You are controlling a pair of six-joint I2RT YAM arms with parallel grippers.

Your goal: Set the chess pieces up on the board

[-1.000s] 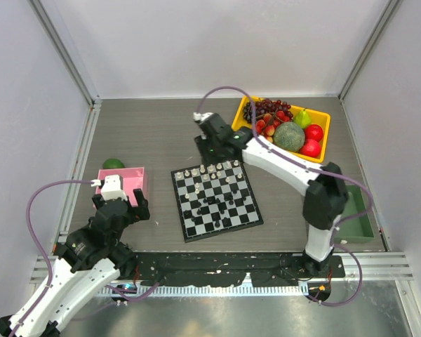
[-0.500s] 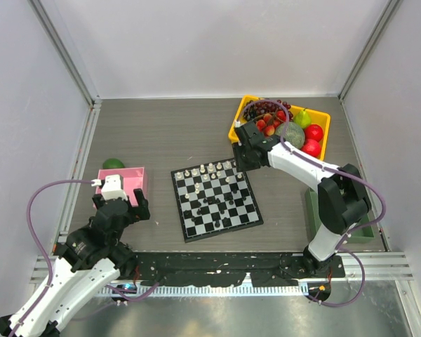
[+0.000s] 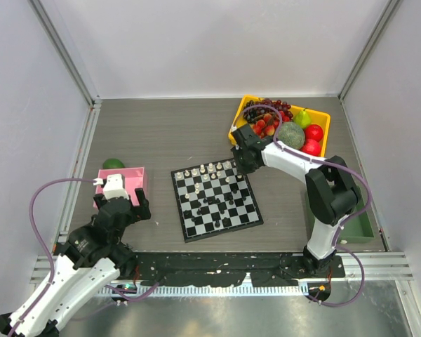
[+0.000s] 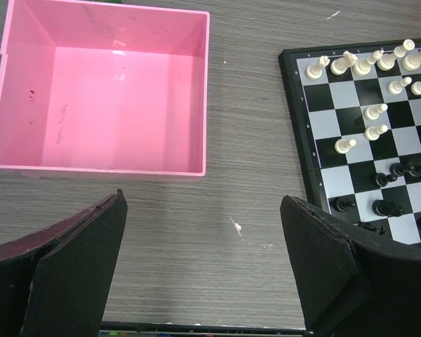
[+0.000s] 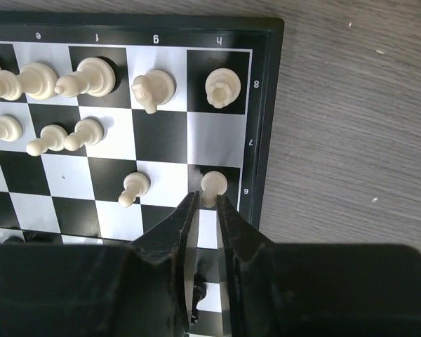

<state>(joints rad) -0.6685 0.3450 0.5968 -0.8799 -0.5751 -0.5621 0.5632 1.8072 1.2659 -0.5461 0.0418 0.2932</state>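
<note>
— Grey wood-grain table (image 3: 161, 133), pale walls (image 3: 217, 49). Your board (image 3: 215, 200)?
— Glossy, chequered, mid-table. Your left gripper (image 4: 202, 210) gapes; right gripper (image 5: 208, 200) flanks a white pawn (image 5: 213, 184) at the board's right edge, grip I cannot tell.

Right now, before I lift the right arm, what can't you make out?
Right wrist view: whether the right gripper truly pinches the white pawn; its fingertips are at the pawn's head.
Top view: the right arm covers the board at its far right corner, and piece types are too small to tell.
Left wrist view: the frame's right edge cuts off the board.
Top view: a green object, half hidden behind the pink tray.
</note>
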